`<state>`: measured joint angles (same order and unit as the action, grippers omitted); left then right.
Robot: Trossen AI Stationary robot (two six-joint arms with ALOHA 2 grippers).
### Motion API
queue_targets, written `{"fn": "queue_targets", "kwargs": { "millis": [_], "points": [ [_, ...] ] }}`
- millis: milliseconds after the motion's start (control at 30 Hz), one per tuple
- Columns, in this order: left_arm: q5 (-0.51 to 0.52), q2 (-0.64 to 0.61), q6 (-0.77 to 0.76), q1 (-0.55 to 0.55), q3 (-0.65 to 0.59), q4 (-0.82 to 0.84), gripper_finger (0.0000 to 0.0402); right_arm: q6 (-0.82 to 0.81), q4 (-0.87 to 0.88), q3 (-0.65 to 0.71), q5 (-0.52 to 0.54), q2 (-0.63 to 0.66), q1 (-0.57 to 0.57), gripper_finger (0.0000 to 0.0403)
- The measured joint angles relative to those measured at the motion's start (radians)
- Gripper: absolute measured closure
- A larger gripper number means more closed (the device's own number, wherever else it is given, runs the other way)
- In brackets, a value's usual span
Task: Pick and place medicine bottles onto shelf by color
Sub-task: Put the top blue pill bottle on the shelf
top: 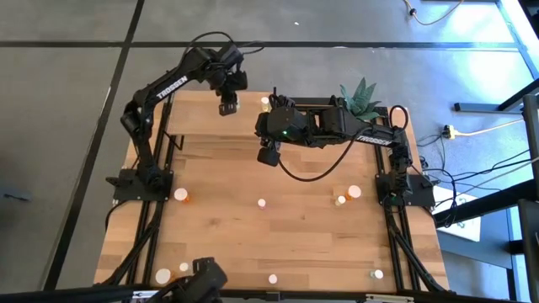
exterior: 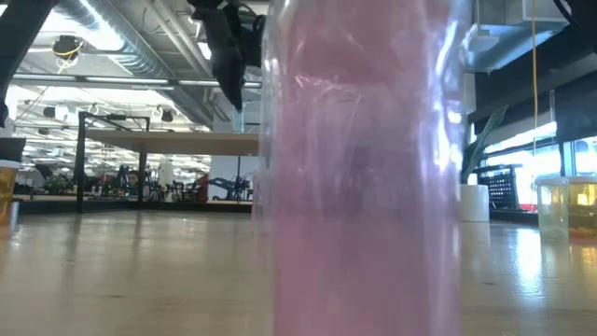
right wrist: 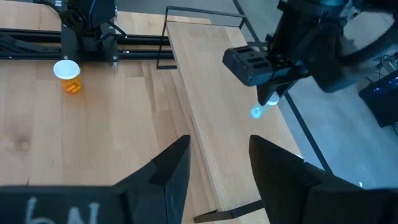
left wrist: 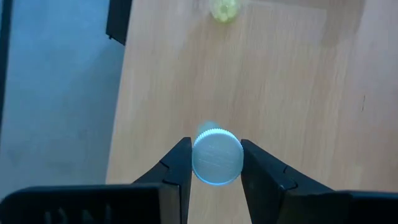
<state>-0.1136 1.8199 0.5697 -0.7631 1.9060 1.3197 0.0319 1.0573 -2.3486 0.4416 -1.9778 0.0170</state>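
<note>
My left gripper [top: 227, 107] hangs over the left part of the shelf [top: 202, 118], the raised light-wood platform at the table's far side. It is shut on a white-capped medicine bottle [left wrist: 217, 155] whose body the cap hides. A yellowish bottle [left wrist: 224, 9] stands on the shelf beyond it. My right gripper [top: 269, 156] hovers open above the table by the shelf's near edge, with nothing between its fingers. Several more bottles stand scattered on the table, among them an orange one [top: 181, 195] and a pink one [exterior: 364, 168]. My left gripper pinches the bottle between its two fingers, one on each side of the white cap [left wrist: 198, 155]. The fingers come from above, pointing steeply down. The bottle stands upright in the hold, cap up, lifted clear above the shelf [right wrist: 211, 93].
A green plant in a white pot [top: 360, 97] stands at the shelf's right end. Thin black posts [right wrist: 166, 37] edge the shelf. Loose bottles [top: 354, 192] dot the middle and near part of the table. The pink bottle stands right against the low camera.
</note>
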Motion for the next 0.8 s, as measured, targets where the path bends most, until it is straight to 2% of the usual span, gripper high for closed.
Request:
{"fn": "queue_targets", "kwargs": {
  "millis": [800],
  "points": [
    [-0.002, 0.047, 0.027, -0.007, -0.002, -0.062, 0.0307, 0.000, 0.000, 0.000, 0.000, 0.000, 0.000, 0.0237]
  ]
}}
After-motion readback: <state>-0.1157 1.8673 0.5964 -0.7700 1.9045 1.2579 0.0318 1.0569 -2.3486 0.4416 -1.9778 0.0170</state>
